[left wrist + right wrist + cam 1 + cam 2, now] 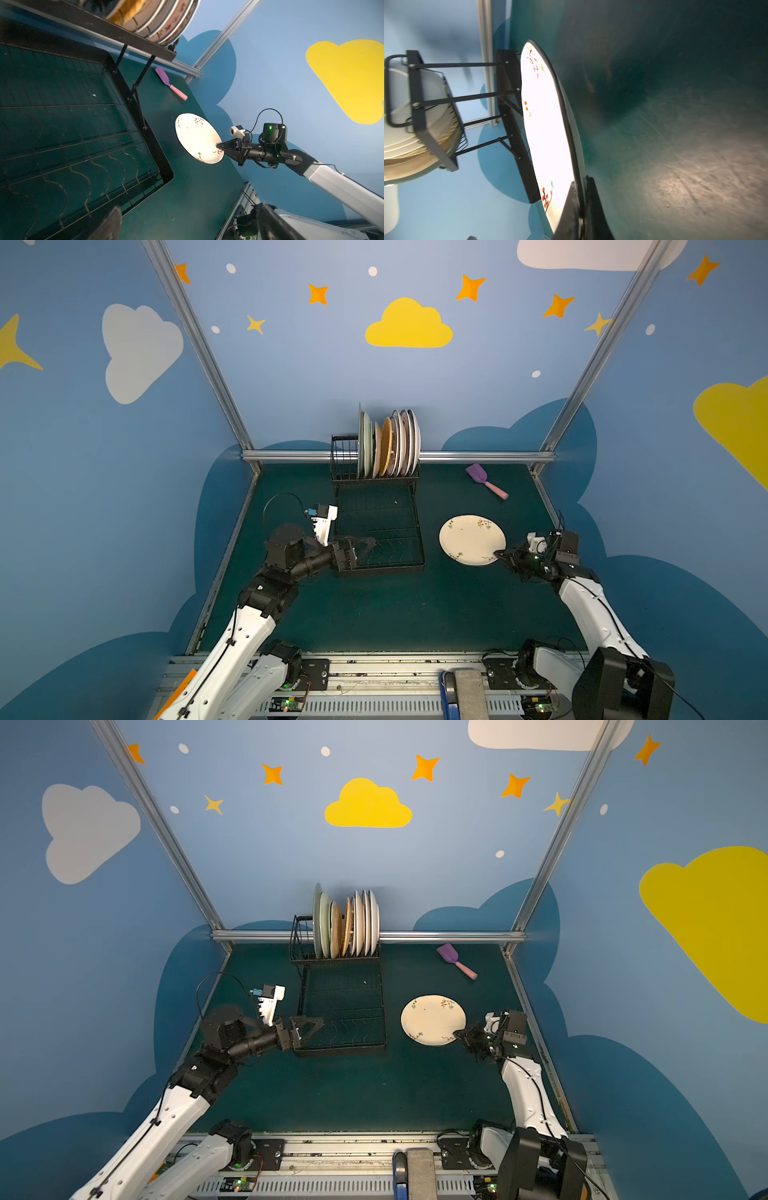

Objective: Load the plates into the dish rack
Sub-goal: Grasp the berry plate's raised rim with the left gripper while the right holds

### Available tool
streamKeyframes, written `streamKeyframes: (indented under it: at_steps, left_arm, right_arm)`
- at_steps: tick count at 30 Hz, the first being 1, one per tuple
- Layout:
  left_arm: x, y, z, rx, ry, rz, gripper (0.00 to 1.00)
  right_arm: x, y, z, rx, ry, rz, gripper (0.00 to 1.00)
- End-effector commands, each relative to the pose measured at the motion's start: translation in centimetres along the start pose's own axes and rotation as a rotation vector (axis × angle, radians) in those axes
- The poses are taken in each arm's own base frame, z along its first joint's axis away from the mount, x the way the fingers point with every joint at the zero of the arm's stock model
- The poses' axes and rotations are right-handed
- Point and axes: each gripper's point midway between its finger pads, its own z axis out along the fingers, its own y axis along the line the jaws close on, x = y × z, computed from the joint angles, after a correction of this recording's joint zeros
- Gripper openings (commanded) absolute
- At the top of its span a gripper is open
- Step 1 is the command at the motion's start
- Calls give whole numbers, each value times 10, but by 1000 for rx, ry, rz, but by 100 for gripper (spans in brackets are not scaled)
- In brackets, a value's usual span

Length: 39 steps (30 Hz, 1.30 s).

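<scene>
A cream floral plate is held up above the green table to the right of the dish rack. My right gripper is shut on the plate's near right rim, one finger on its face and one beneath. Several plates stand upright in the rack's upper tier. My left gripper hangs open and empty over the lower tray's front left corner.
A purple-and-pink spatula lies at the back right of the table. Aluminium frame rails run along the table's back and side edges, close behind the rack.
</scene>
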Motion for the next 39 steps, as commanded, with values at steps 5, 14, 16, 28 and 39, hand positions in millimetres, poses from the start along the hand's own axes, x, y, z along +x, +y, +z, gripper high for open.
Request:
streamKeyframes:
  at_steps: [5, 14, 16, 28, 39]
  left_arm:
    - [19, -63, 46, 5, 110, 582, 100]
    - [32, -92, 116, -109, 142, 1192, 100]
    - [36, -99, 128, -96, 133, 1293, 100]
    - [71, -88, 186, -115, 202, 1637, 91]
    - [62, -75, 232, -300, 132, 1747, 56]
  right_arm:
    - [6, 67, -20, -186, 73, -52, 0]
    - [21, 86, -26, -212, 138, -61, 0]
    - [23, 88, -27, -219, 146, -62, 0]
    - [31, 104, -39, -275, 158, -77, 0]
    - [38, 109, -45, -304, 168, -86, 0]
